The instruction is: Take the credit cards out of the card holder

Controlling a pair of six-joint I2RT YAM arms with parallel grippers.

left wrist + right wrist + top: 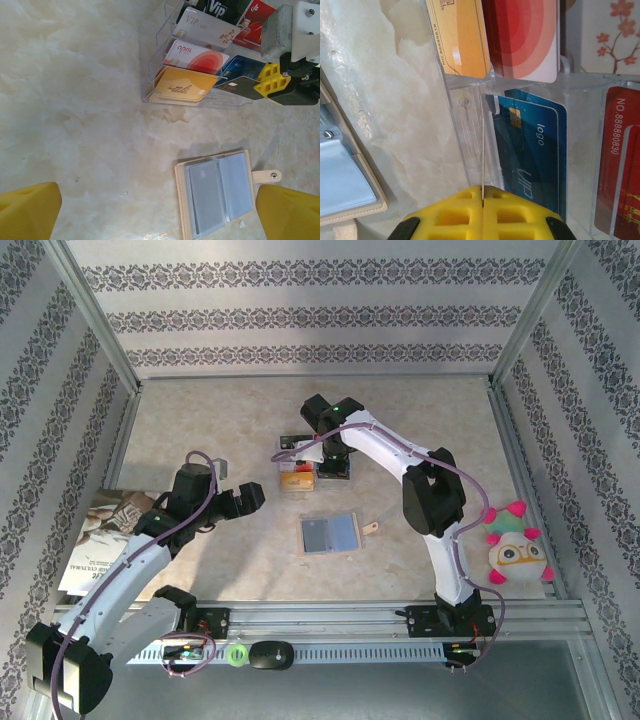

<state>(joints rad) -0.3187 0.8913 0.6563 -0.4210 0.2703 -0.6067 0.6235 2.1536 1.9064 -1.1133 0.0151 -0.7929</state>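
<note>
Along the left edge of your table lies a printed booklet (92, 530), with the left arm crossing over it in the top view. Just right of that, your left gripper (248, 498) hangs above the marble top with its jaws spread wide and nothing between them. In its wrist view the two yellow fingers (27, 212) sit at the bottom corners, and the card holder (215, 192) shows between them. The card holder lies opened flat near the middle of the table, grey-blue panels up, its strap tab (266, 176) sticking out to the right, apart from both grippers. You cannot tell whether its sleeves have cards in them. Just beyond it stands a clear rack (467, 130) with an orange card (182, 86) and a red-and-white card (196, 56) in its left slots. Your right gripper (333, 462) is over the rack, clenched on one edge of a dark card (239, 86). The card is tilted above the blue card (540, 145) in the near right slot. At the far right, a plush toy (515, 548) rests by the table's edge.
</note>
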